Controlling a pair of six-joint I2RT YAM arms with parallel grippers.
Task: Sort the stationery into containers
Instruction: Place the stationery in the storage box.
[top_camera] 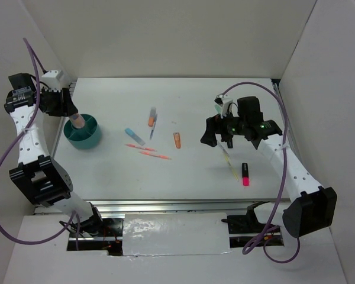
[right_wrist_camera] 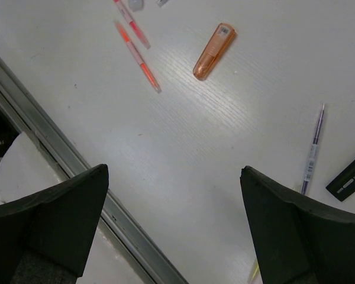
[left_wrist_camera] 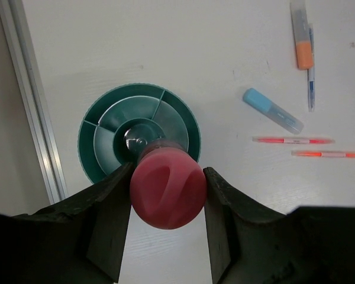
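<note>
The stubby pink-capped tube [left_wrist_camera: 165, 192] looks light and rigid. It is a smooth plastic round that could slip or swivel between flat pads, so the sound hold is probably the one seen here: square across the widest part of the cap. The left hand [left_wrist_camera: 168, 174] is clenched on it that way and holds it tilted, its lower end slanting in toward the centre of the teal tub [left_wrist_camera: 109, 118]. Whether its lower end touches the tub's hub I cannot tell. The cap is a dull rose-pink dome with a curved crease across its top. The tub is round, with straight dividers running out from a central well. The right hand [right_wrist_camera: 174, 174] stands spread wide and grasps nothing. It is well to the right of the tub, above the worktop [right_wrist_camera: 183, 136], where loose pieces lie: an orange capped stub [right_wrist_camera: 213, 51] and a thin purple pen [right_wrist_camera: 312, 151].
</note>
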